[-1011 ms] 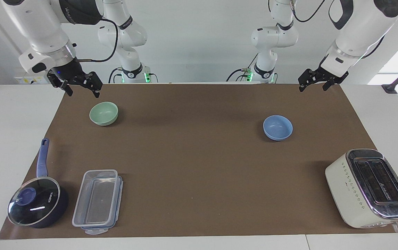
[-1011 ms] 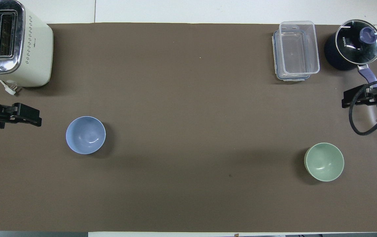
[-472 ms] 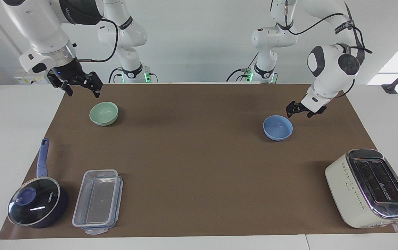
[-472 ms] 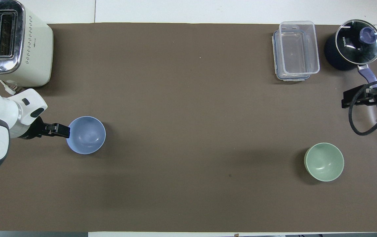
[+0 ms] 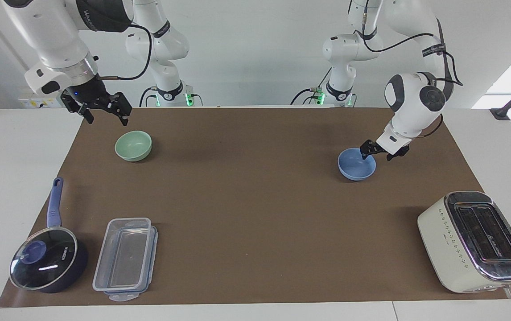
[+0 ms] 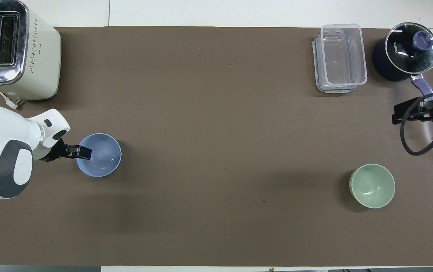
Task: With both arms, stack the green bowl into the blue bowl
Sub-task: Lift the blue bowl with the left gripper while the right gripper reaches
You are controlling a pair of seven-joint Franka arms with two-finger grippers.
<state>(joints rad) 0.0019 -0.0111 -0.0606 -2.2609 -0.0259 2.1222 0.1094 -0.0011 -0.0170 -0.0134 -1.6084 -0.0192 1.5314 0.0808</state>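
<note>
Blue bowl [image 5: 356, 164]: toward the left arm's end of the brown mat [image 5: 255, 196], upright, empty.
Green bowl [image 5: 133, 145]: toward the right arm's end, well apart from the blue one.
Left gripper [image 5: 377, 152]: jaws released, straddling the blue bowl's rim — one finger inside.
Right gripper [image 5: 104, 108]: spread wide, raised near the green bowl — waiting.
Handling: probably light, stiff, smooth plastic; slippery, so pinch the rim wall.

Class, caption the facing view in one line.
Left gripper straddles blue bowl's rim; right gripper waits above green bowl.

Both the green bowl [image 5: 133, 145] and the blue bowl [image 5: 356, 164] look like smooth glossy plastic, on a matt brown mat [image 5: 255, 200].
</note>
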